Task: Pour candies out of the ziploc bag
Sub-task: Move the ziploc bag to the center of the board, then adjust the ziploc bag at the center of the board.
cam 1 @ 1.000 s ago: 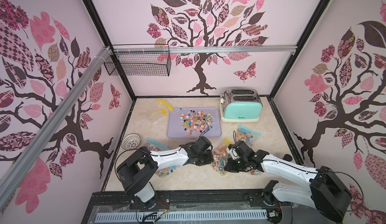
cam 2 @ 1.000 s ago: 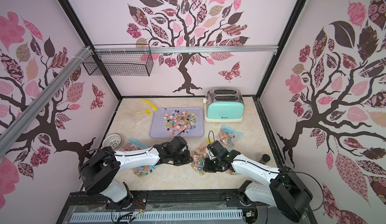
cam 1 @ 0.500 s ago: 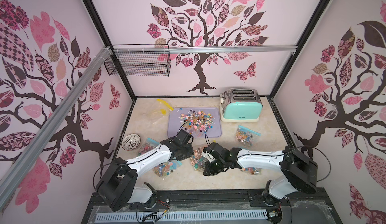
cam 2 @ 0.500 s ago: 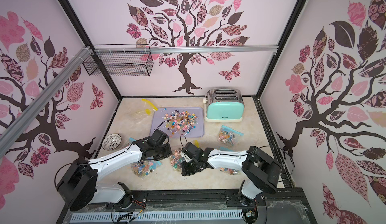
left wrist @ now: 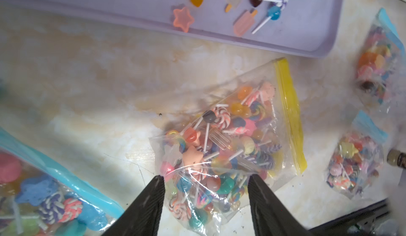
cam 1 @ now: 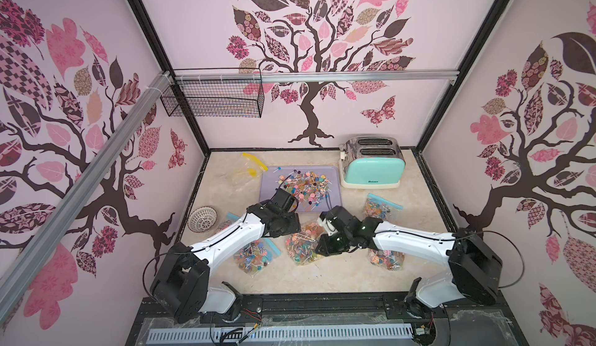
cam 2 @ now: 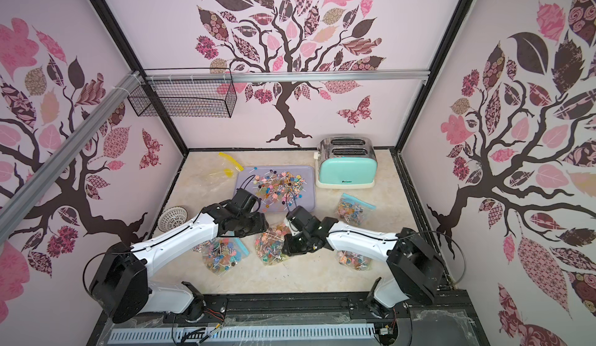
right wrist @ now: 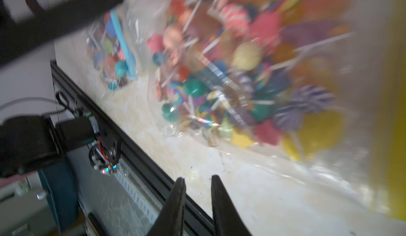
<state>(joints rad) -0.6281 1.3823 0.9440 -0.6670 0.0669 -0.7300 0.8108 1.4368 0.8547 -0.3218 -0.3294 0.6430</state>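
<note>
Your left gripper (left wrist: 205,181) stands wide apart, straddling one end of the yellow-zip bag (left wrist: 252,85). The bag lies mid-worktop (left wrist: 87,81) beside the tray (left wrist: 131,8), candies (left wrist: 219,118) inside. Your right gripper (right wrist: 197,178) is narrowly parted, empty.

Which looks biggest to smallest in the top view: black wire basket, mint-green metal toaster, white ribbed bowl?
In a top view:
1. black wire basket, though it hangs nearer the camera
2. mint-green metal toaster
3. white ribbed bowl
</note>
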